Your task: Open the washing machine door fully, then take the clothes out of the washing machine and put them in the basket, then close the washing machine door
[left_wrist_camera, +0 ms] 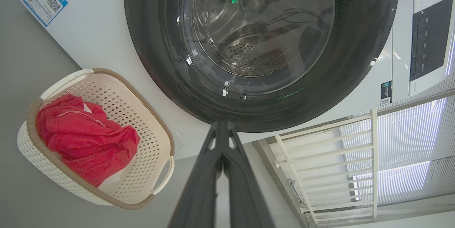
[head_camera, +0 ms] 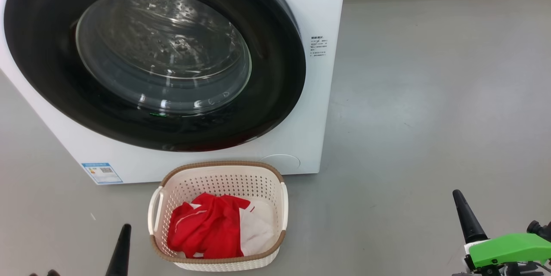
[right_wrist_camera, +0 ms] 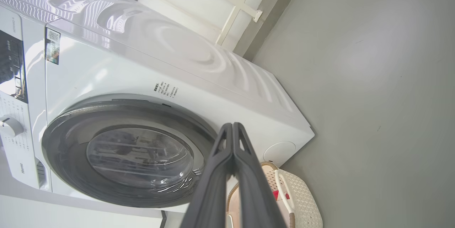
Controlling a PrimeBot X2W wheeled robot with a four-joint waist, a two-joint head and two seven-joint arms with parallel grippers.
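Nearest you, both hands are idle. Your left gripper has its two dark fingers pressed together on nothing, and your right gripper is the same, closed and empty. In the head view they sit low at either side, fingers pointing toward the machine.

Between them, closer to your left hand, the basket stands on the grey floor. Its long axis runs across you, left to right, with a handle at each end. The clothes lie inside it as a red and white heap below the rim. It is one bundle; you cannot count the garments in it.

Just behind the basket stands the washing machine, with a blue sticker at its lower left corner. The washing machine door looks flush against the front, so judge it shut. Through its glass you see bare perforated steel.

The point that matters is that the door lies ahead of and above your left gripper. Your right gripper sits out past the machine's right edge. If the door wants a last press to latch, the left arm is the nearer one.

Count: two grippers, one basket, one bundle, one machine, one door
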